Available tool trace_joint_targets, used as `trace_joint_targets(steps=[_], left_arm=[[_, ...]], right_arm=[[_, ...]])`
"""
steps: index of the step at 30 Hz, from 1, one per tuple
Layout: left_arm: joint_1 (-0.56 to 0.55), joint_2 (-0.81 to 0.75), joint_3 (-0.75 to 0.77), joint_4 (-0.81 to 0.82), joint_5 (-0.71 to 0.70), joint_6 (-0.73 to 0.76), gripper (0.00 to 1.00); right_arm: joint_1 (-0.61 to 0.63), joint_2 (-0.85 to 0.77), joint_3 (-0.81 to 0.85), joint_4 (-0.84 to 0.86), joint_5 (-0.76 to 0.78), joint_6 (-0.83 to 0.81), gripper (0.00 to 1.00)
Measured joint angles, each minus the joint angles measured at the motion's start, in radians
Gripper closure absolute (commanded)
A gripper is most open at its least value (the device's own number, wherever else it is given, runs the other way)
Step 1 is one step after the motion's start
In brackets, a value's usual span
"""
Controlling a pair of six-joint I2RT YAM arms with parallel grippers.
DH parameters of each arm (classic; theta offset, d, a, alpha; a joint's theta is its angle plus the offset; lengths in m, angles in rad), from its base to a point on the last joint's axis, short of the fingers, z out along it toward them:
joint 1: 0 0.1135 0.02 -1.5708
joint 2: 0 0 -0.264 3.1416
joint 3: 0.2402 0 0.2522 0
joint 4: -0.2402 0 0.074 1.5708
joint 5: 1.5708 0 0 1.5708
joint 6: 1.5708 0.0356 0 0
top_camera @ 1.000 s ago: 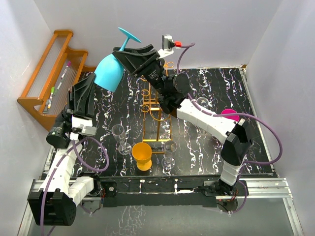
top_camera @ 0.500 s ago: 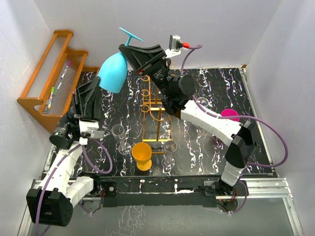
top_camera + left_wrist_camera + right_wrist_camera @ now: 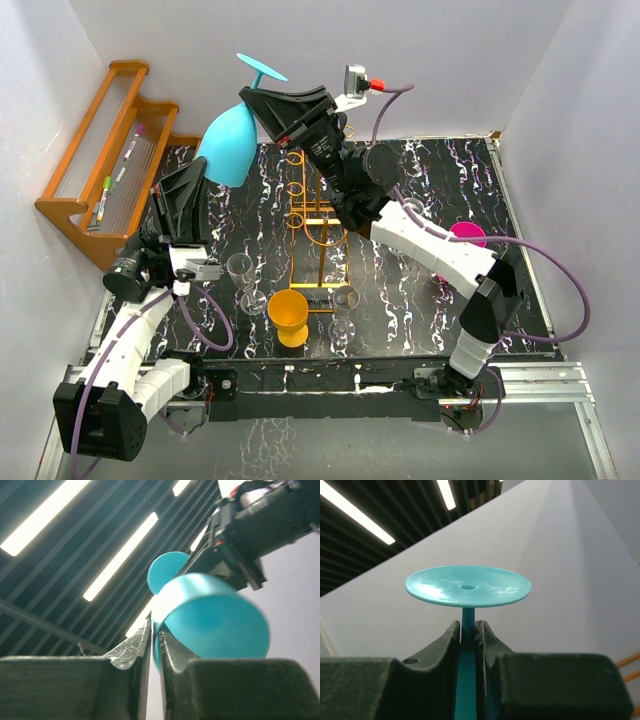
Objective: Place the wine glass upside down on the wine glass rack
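Teal wine glass (image 3: 225,148): right gripper (image 3: 253,97) pinches stem, left gripper (image 3: 198,168) pinches rim; orange cup (image 3: 288,312) by rack (image 3: 312,215).

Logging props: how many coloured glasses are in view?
3: teal glass raised at back left, orange glass front centre, pink glass right, partly hidden. Others may be hidden.

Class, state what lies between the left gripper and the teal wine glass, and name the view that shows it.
Nothing: in the left wrist view, the left gripper clamps straight onto the wine glass at its rim.
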Motion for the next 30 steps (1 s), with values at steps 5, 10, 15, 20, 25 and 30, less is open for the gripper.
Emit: trace_joint_targets(steps=[5,10,15,20,25,30], left_arm=[[-0.011,-0.021,-0.002,-0.085,0.045,0.058,0.6],[-0.014,-0.071,-0.006,-0.18,0.081,0.108,0.28],[-0.018,-0.117,-0.008,-0.307,0.085,0.16,0.1],[-0.018,-0.159,0.05,-0.592,0.007,0.199,0.03],[-0.018,-0.14,0.233,-0.932,-0.173,0.15,0.03],[-0.018,-0.08,0.443,-1.263,-0.391,-0.002,0.03]], right_arm=[[0.005,-0.06,0.044,-0.203,-0.001,-0.152,0.92],[-0.009,-0.167,0.092,-0.363,0.016,-0.313,0.92],[-0.122,-0.294,0.119,-0.495,0.066,-0.46,0.92],[-0.353,-0.393,0.107,-0.624,0.126,-0.592,0.92],[-0.616,-0.438,-0.024,-0.68,0.076,-0.642,0.92],[-0.721,-0.401,-0.201,-0.688,-0.034,-0.695,0.92]])
